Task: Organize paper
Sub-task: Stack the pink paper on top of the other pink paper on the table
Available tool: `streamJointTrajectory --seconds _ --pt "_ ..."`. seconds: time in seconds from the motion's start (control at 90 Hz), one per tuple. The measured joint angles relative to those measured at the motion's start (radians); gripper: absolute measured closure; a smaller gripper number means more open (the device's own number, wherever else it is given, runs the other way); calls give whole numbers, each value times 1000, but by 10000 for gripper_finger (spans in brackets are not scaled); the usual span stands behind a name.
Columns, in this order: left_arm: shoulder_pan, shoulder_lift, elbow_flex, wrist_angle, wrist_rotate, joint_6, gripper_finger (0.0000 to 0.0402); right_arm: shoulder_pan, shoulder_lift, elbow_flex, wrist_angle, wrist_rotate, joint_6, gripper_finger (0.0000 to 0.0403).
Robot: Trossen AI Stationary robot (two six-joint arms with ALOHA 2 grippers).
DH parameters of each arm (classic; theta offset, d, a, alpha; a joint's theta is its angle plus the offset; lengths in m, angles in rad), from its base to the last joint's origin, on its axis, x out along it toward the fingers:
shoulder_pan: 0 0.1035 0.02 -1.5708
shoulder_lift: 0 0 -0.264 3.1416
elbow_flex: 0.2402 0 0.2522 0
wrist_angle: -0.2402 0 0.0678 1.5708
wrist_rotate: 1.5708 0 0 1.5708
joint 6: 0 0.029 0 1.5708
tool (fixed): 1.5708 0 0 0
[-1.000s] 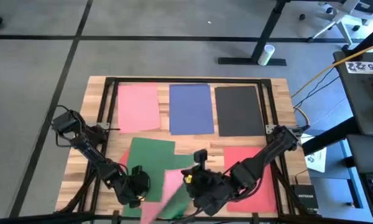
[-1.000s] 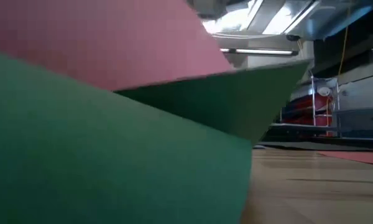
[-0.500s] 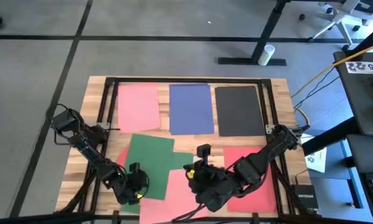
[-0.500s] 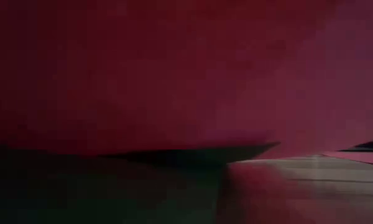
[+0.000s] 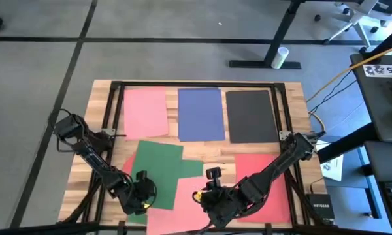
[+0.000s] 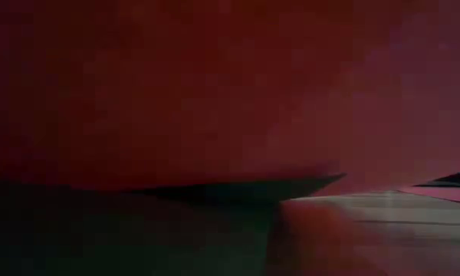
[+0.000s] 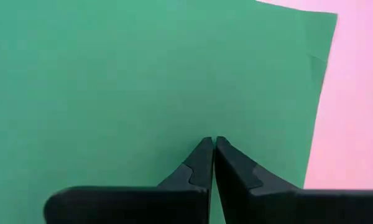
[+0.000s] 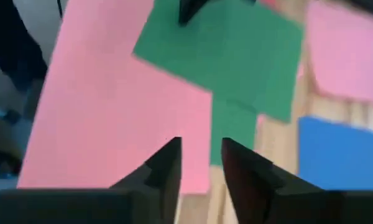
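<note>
While three sheets lie squared in a row along the far side of the table (image 5: 294,98) — pink sheet (image 5: 146,112), blue sheet (image 5: 200,114), black sheet (image 5: 251,116), with narrow strips of bare wood between them — the near half is crowded with overlapping paper. A green sheet (image 5: 158,167) lies with its near right corner over a second pink sheet (image 5: 179,199), whose near edge reaches the table's near edge. A red sheet (image 5: 264,183) lies at near right, clear of the others. The left gripper (image 5: 142,196) is seen pressed shut over the green sheet. The right gripper (image 5: 206,207) is held slightly parted above the near pink sheet, holding nothing.
</note>
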Motion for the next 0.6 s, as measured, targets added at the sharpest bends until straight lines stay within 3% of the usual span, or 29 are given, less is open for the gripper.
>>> streamJointTrajectory --seconds 0.189,0.3,0.6 --pt "0 0 -1 5 2 0 401 21 1 -188 204 -137 -5 256" --pt "0 0 -1 5 3 3 401 48 2 -269 278 -159 -27 256" --pt "0 0 -1 6 3 3 401 110 2 -282 340 -165 73 256"
